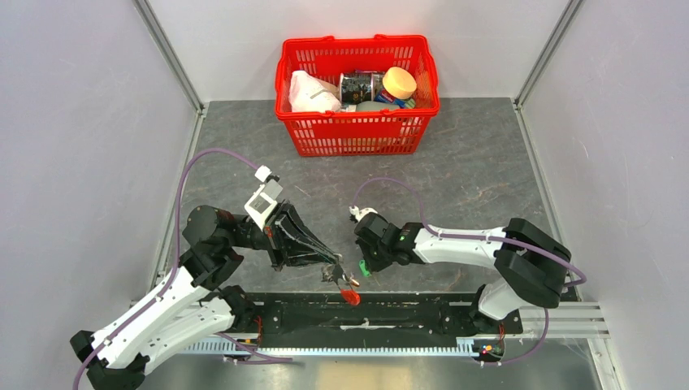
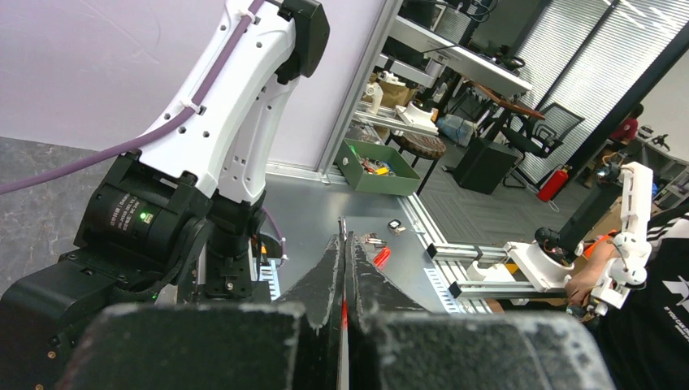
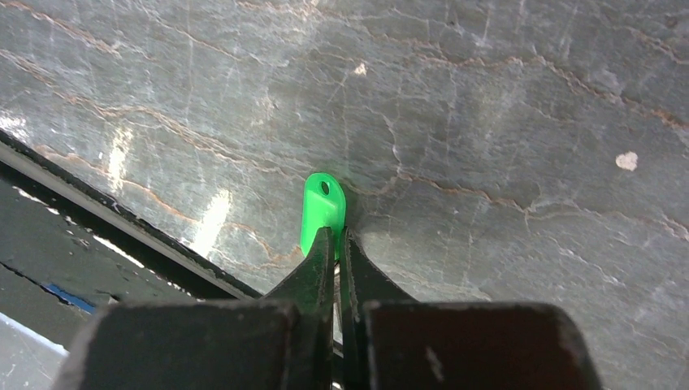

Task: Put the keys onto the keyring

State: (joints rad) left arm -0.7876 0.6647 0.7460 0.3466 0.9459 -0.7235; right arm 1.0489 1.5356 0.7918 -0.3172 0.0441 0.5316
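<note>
Keyring (image 1: 351, 297), red loop dangling, is clenched in the left jaws well on the near side of the red basket (image 1: 357, 134), where the right jaws pinch the green-headed key (image 3: 323, 213) over the tabletop (image 3: 504, 122).

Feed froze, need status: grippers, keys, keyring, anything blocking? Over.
Left gripper shut on keyring, which hangs below it. Right gripper shut on green-headed key, just right of the keyring. Nothing seen between them.
</note>
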